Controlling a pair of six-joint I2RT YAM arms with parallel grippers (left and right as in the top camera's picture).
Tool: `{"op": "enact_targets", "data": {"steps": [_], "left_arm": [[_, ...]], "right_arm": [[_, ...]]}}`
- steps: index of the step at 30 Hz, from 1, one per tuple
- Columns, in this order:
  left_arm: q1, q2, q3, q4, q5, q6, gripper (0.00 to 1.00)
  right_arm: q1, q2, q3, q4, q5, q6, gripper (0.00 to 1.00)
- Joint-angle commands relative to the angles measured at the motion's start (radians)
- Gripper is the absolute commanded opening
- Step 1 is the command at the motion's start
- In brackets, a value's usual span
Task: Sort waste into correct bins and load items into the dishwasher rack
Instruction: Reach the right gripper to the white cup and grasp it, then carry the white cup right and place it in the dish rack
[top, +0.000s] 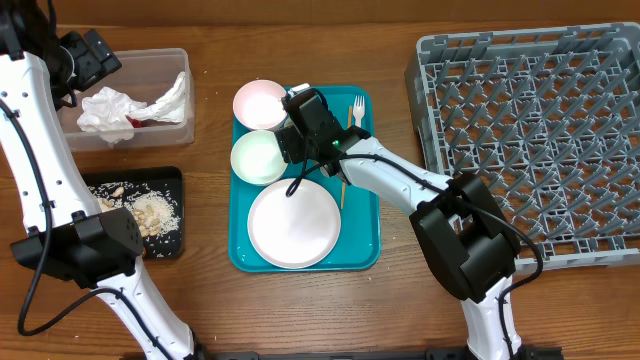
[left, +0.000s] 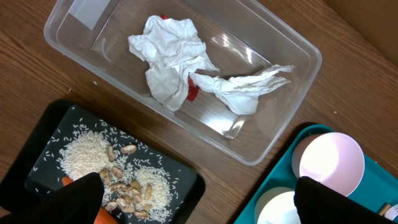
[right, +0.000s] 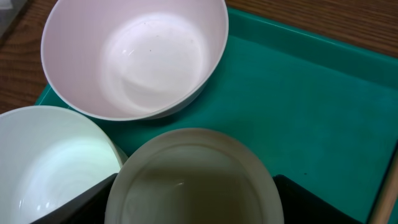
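**Right pincer and its target.** The right pincer (right: 199, 200) has a dark finger on either side of the small cup (right: 193, 165), close against its rim. Whether it has clamped the cup or only straddles it cannot be told. The cup stands on the teal tray (right: 298, 81), just beside the pink bowl (right: 134, 59) and the pale green bowl (right: 50, 162).

**Rest of the tray.** The plate (top: 293, 222) lies at the near end. The fork (top: 357, 110) is at the far right corner, and the thin stick (top: 342, 190) lies along the plate's right side.

**Bins.** The black tray (left: 40, 140) holds rice-like grains, beige scraps (left: 124, 186) and a carrot (left: 67, 182). Beyond it, the clear tub (left: 308, 62) holds the napkins (left: 171, 59) and the red wrapper (left: 193, 92). The left pincer (left: 208, 200) hangs above them, spread wide and empty.

**Rack.** The rack (top: 540, 130) stands well apart to the right, with no dish seen in it.

**Progress.** The waste sorting looks complete, as no waste is seen outside the bins. Loading has not begun, and none of the six items is yet in the rack.

**Obscured.**
- From overhead, the right arm covers the cup and part of the stick.
- A finger of the left pincer hides most of the carrot.
- The napkins cover most of the wrapper.
- The picture edge cuts off the rack's right side.
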Motion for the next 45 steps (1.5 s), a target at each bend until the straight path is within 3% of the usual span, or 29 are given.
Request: {"op": "enact_targets", "data": {"steps": [1, 6, 9, 18, 25, 37, 45], "left_arm": [[0.007, -0.038, -0.004, -0.001, -0.011, -0.018, 1.00], [0.007, -0.038, -0.004, -0.001, -0.011, -0.018, 1.00], [0.007, -0.038, -0.004, -0.002, -0.011, -0.018, 1.00], [0.007, -0.038, -0.004, -0.001, -0.011, -0.018, 1.00], [0.007, -0.038, -0.004, -0.002, -0.011, -0.017, 1.00], [0.008, -0.038, -0.004, -0.001, -0.011, -0.017, 1.00], [0.007, -0.038, -0.004, -0.002, -0.011, -0.017, 1.00]], "right_arm": [[-0.003, -0.015, 0.028, 0.007, 0.011, 0.020, 0.76], [-0.018, -0.063, 0.028, 0.006, 0.011, 0.020, 0.58], [-0.037, -0.116, 0.028, 0.002, 0.011, 0.020, 0.56], [-0.198, -0.354, 0.028, -0.073, 0.011, 0.019, 0.56], [-0.498, -0.496, 0.028, -0.167, 0.024, -0.014, 0.56], [-0.981, -0.459, 0.027, -0.280, 0.063, -0.014, 0.58], [-1.111, -0.346, 0.027, -0.348, 0.063, -0.015, 0.71]]}}
